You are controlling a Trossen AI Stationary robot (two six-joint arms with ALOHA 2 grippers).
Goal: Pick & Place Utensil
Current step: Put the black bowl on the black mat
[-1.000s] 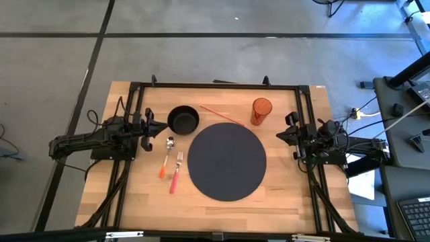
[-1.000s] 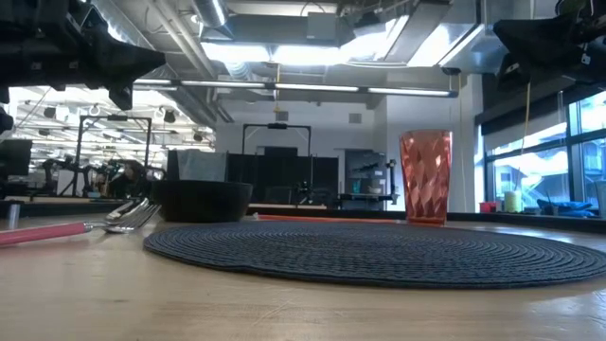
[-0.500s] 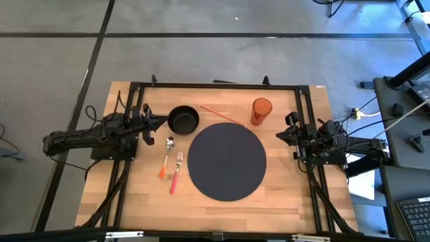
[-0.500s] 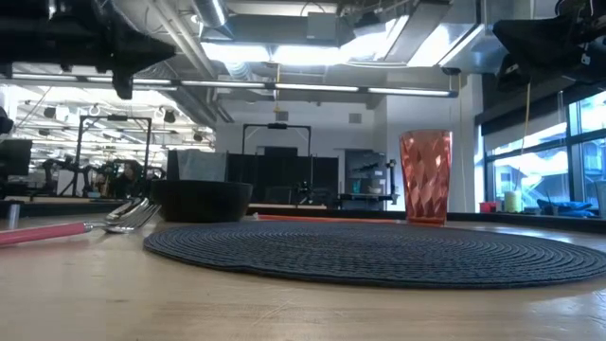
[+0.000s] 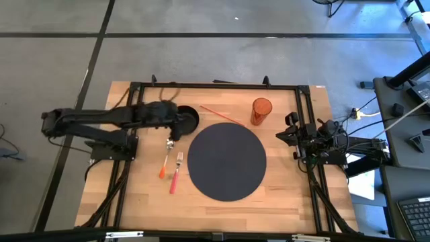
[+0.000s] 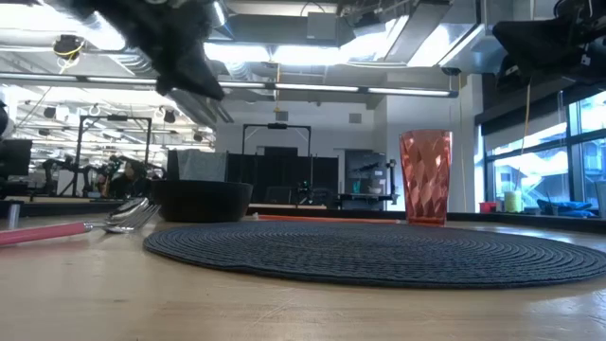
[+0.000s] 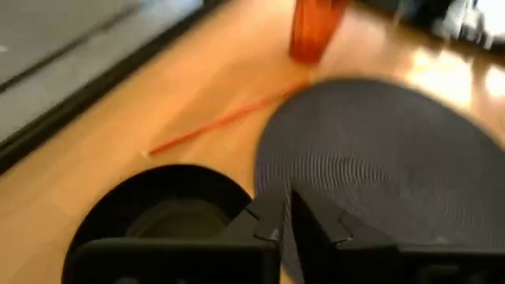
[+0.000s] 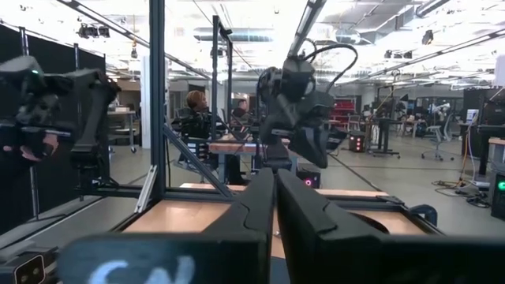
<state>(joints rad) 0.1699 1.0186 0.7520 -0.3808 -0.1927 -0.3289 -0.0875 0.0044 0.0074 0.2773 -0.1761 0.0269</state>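
High view: the left tool (image 5: 176, 126), fingers closed and empty, hovers over the black bowl (image 5: 189, 118). The spoon (image 5: 167, 157) and fork (image 5: 177, 172) lie just beside it on the counter (image 5: 282, 195). The right tool (image 5: 283, 136) waits closed at the counter's right edge.

table (image 5: 282, 202): light blond wood, seen laid in long planks
placemat (image 5: 226, 161): dark charcoal grey, ribbed in concentric woven rings
bowl (image 5: 189, 121): plain glossy black
cup (image 5: 261, 111): translucent orange-red, faceted diamond pattern caught in the low view
straw (image 5: 220, 115): thin, solid orange
fork (image 5: 177, 173): silver tines, pink-red handle
spoon (image 5: 166, 156): silver bowl, orange handle
left gripper (image 5: 176, 125): matte black
right gripper (image 5: 281, 136): matte black
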